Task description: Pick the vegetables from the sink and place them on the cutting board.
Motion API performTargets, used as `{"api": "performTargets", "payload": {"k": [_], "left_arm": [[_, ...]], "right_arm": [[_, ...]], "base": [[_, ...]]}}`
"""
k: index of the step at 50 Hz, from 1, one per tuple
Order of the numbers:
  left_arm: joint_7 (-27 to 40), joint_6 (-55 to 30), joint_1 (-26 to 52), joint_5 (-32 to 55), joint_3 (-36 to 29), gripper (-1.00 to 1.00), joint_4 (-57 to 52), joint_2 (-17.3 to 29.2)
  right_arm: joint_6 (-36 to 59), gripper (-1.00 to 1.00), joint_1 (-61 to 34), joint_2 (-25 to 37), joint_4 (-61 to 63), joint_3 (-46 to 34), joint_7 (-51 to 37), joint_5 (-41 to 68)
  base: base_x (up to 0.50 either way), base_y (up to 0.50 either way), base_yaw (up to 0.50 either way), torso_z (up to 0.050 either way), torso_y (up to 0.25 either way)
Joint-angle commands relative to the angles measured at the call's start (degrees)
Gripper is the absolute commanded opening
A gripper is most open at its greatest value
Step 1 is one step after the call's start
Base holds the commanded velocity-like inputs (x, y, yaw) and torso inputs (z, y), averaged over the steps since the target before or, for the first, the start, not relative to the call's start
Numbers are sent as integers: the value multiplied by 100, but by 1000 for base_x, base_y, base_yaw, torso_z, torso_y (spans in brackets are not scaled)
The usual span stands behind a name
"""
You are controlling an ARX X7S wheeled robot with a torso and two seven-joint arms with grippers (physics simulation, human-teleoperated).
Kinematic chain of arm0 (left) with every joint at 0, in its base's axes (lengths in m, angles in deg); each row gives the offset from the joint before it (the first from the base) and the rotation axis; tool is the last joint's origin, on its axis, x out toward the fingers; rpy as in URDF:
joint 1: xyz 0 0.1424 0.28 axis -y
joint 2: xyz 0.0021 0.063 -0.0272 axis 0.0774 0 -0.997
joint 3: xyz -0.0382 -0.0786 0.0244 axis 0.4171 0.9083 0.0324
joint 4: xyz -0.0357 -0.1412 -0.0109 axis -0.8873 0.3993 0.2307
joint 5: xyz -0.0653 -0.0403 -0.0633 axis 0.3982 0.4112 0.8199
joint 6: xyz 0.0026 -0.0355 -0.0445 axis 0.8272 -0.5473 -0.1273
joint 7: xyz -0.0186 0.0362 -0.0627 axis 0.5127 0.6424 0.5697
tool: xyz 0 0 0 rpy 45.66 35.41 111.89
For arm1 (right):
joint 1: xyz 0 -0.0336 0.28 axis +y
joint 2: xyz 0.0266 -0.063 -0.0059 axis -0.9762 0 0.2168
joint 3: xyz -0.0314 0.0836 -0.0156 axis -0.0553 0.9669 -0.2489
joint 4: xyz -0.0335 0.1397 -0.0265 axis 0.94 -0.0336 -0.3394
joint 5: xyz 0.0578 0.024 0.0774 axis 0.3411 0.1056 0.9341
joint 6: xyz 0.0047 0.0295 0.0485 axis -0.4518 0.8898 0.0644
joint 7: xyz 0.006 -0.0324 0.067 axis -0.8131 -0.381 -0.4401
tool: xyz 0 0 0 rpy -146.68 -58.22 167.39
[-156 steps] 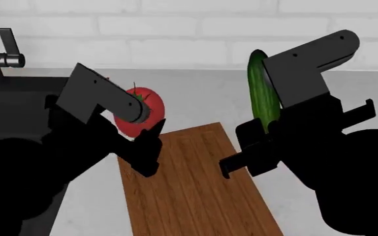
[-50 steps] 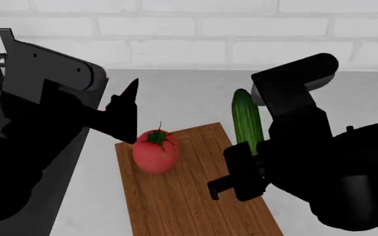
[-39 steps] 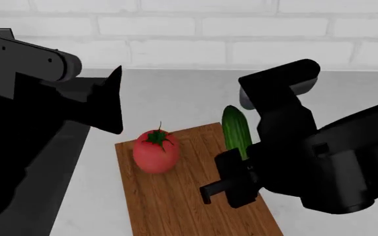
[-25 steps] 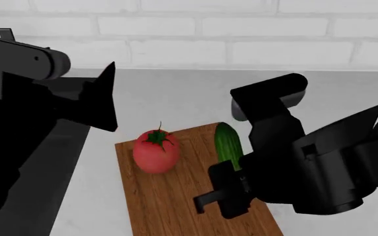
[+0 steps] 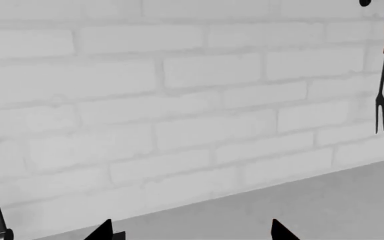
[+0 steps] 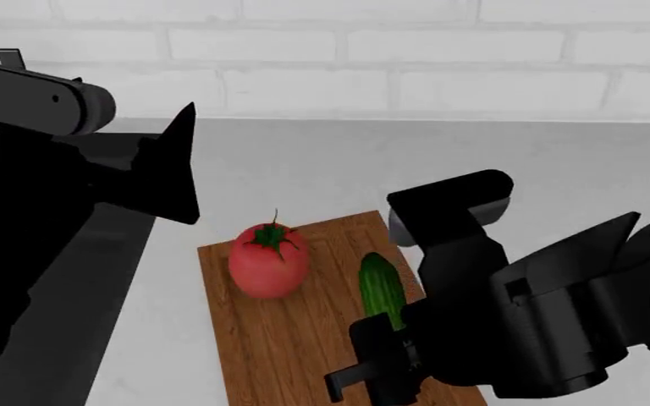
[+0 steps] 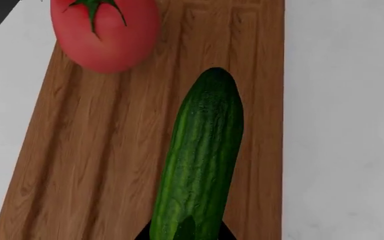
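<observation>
The red tomato (image 6: 267,264) (image 7: 106,35) sits free on the far left part of the brown cutting board (image 6: 280,347) (image 7: 98,150). To its right, my right gripper (image 6: 384,359) (image 7: 185,235) is shut on the near end of the dark green cucumber (image 6: 381,289) (image 7: 202,150). The cucumber lies along the board, low over it; whether it touches the wood I cannot tell. My left gripper (image 6: 176,169) (image 5: 192,232) is raised left of the board, open and holding nothing, facing the wall. The black sink (image 6: 105,271) shows at the left, mostly behind my left arm.
A grey counter (image 6: 337,169) surrounds the board, with a white brick wall (image 6: 415,51) behind it. A long fork with a wooden handle (image 5: 383,75) hangs on the wall in the left wrist view. The faucet lever (image 6: 10,58) peeks above my left arm.
My left gripper let go of the tomato onto the board and drew back up and left. The right gripper came down with the cucumber, bringing it low over the board.
</observation>
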Motion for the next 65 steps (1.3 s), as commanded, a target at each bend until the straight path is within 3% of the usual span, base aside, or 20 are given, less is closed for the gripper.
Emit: {"api": "performTargets", "payload": {"k": [1,32,33,45,58,65], "left_arm": [[-136,-188,-20,57,149,100,-169,-105],[-92,-134,-74,119,77,100,-153,-63],[-93,-132,-69,119,75,100,-151,-58],[-67,-134,-67,159,54,100,-148,-57],[-26,-140,-21,213,71,100,-162,-46],[15,-153,4,234,75,100,-163,-47]], "right_arm": [[-129,-100,231,-29,106,25,188,-18],[-386,-100,517,-4,123,-184,635,-407],[-367,100,460,6,118,-186,608,-388],[-382,100,345,127,170,-199,318,-68],[-303,100,-1058,302,299,32,-346,679],[-475,100,-1095,363,506,230,-164,458]], "base": [[0,0,0,0,0],[1,0,1,0,0],[0,0,3,0,0],[1,0,0,0,0],[0,0,0,0,0],[0,0,0,0,0]]}}
